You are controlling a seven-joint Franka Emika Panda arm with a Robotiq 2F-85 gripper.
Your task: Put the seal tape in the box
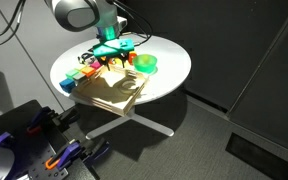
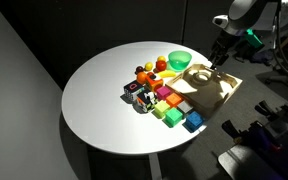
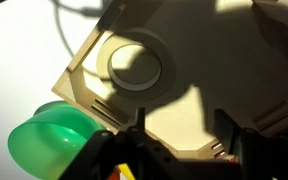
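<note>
Round white table: I'm hovering the gripper, jaws apart and empty, over 1 shallow light-brown wooden box; pale round tape roll lying inside, likely light, stiff, pinchable across its rim.

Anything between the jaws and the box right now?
Nothing: the wrist view shows only bare floor of the box between the open jaws of the gripper.
</note>
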